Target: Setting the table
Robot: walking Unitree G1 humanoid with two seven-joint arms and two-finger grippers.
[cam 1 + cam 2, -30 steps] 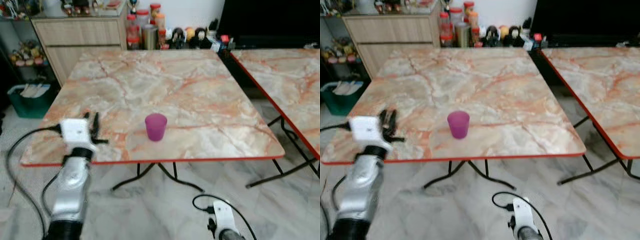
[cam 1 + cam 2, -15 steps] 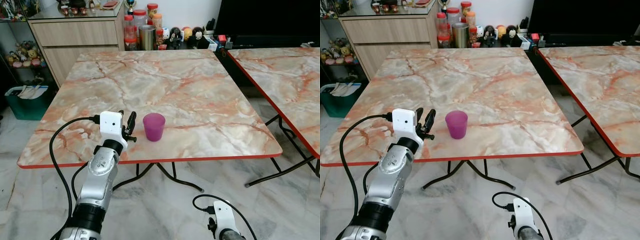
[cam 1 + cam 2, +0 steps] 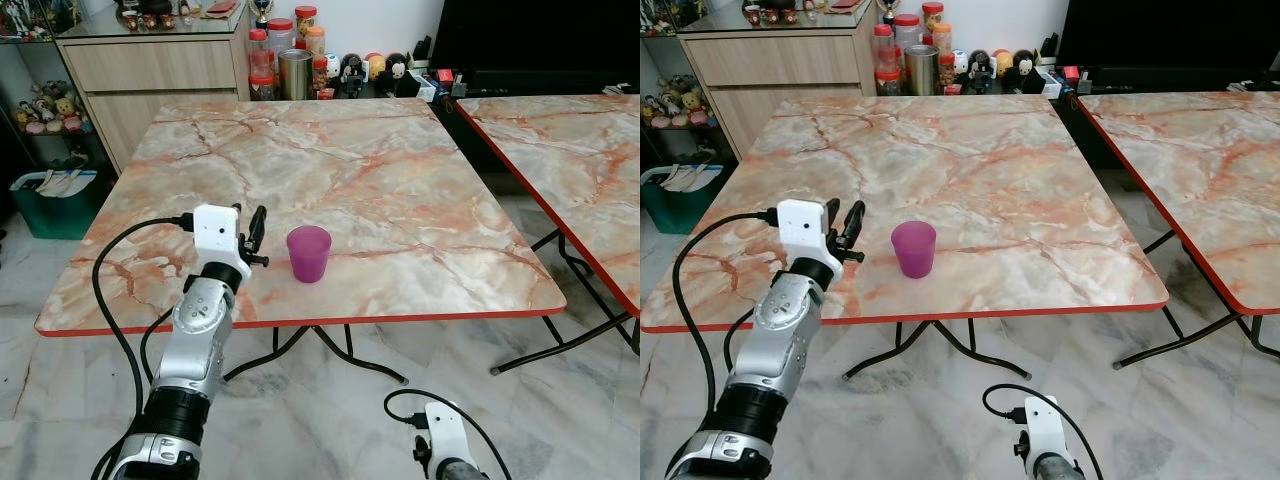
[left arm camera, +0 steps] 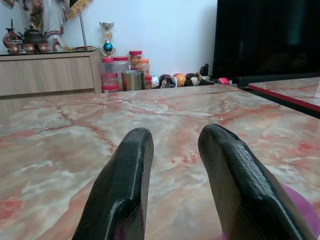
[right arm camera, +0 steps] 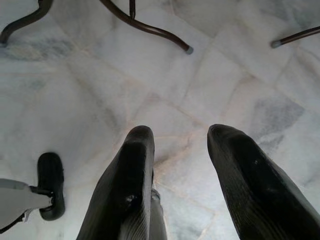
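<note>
- The marble-patterned desk [image 3: 380,170] with its red edge carries a single item, and a second desk [image 3: 580,170] of the same kind stands just to its right.
- The left arm reaches over the near-left part of the desk; its left hand [image 3: 254,236] hangs low over the top, just beside the cup on its left and not touching it.
- The fingers [image 4: 125,190] of that hand are parted and hold nothing.
- The right hand [image 5: 175,190] hangs idle over the floor, fingers spread and empty.
- The purple cup [image 3: 308,253] stands upright near the front edge, left of centre.
- Judged step: approaching the cup. The next move calls for shifting right so the fingers straddle the cup wall, then closing gently so the cup is not tipped.
</note>
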